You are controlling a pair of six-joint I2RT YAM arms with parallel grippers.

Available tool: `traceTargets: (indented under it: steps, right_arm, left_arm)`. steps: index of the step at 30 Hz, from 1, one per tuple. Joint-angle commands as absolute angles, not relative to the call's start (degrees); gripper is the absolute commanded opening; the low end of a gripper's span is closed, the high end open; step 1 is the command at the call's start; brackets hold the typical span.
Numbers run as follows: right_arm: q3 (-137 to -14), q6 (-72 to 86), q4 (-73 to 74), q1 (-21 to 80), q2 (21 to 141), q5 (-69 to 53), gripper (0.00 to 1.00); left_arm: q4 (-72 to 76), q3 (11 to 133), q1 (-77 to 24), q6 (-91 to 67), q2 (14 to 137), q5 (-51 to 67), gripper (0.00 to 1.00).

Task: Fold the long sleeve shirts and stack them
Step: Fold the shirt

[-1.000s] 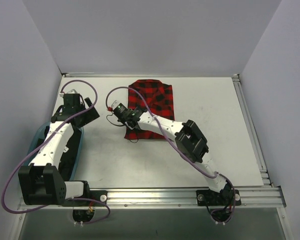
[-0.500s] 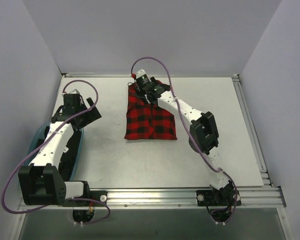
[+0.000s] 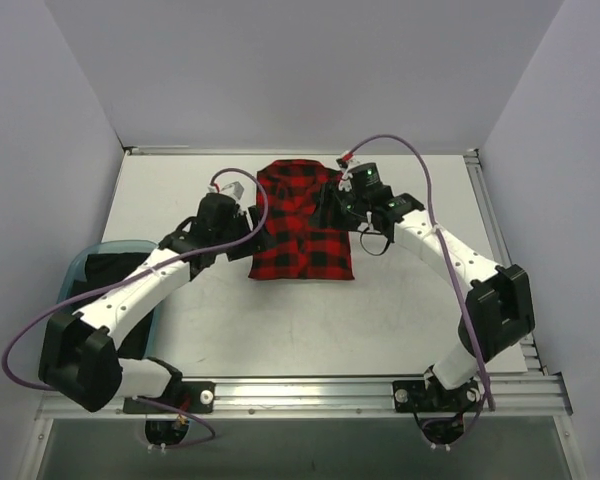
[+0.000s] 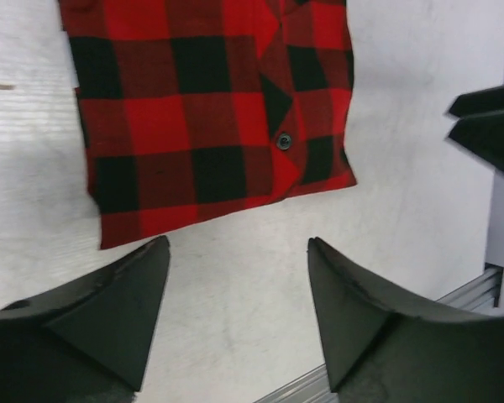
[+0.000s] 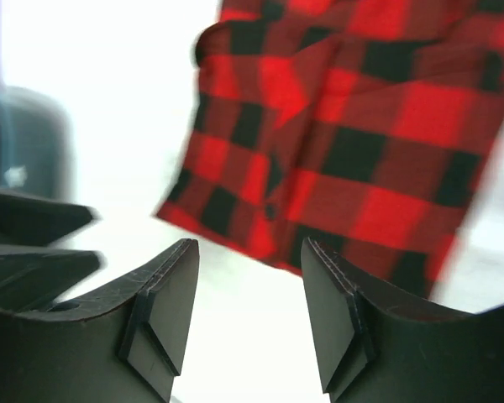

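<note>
A red-and-black check flannel shirt (image 3: 302,220) lies folded into a rectangle at the back middle of the table. My left gripper (image 3: 248,218) is open and empty just off the shirt's left edge; in the left wrist view the shirt (image 4: 206,109) lies beyond the open fingers (image 4: 134,302), with a dark button showing. My right gripper (image 3: 332,205) is open and empty at the shirt's upper right edge; in the right wrist view the shirt (image 5: 353,126) fills the space beyond the fingers (image 5: 172,294). No lettering or label shows.
A teal bin (image 3: 85,275) with dark cloth in it stands at the table's left edge, under the left arm. Metal rails run along the front (image 3: 330,385) and right (image 3: 500,250) edges. White walls close the back and sides.
The left arm has swung from above the bin over to the shirt's left edge. The right gripper has moved from the shirt's top left across to its upper right edge.
</note>
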State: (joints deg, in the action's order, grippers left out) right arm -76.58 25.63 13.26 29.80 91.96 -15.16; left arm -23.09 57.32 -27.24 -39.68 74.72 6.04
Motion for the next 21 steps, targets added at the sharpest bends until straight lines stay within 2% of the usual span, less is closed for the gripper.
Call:
traceTargets:
  steps: [1,4,6,14,21]
  right_arm:
    - [-70.86,36.64,1.45,29.88,92.63,-28.73,0.51]
    - [-68.74,41.02,-6.73,29.09,94.82,-32.42,0.50]
    - [-67.24,42.53,-9.83,28.92,97.10,-32.96,0.49]
    - [-57.58,52.28,-30.30,25.41,107.83,-36.74,0.43]
    - [-49.14,51.77,-36.12,20.57,112.33,-37.35,0.42]
  left_arm:
    - [-13.99,57.57,-28.91,-44.29,79.69,6.15,0.72]
    - [-11.08,59.58,-29.97,-44.91,85.05,7.21,0.62]
    - [-9.50,60.81,-30.23,-44.47,87.88,7.99,0.61]
    - [-6.95,62.23,-30.23,-44.47,103.87,6.68,0.47]
    - [-6.85,59.42,-29.79,-44.12,110.83,2.90,0.44]
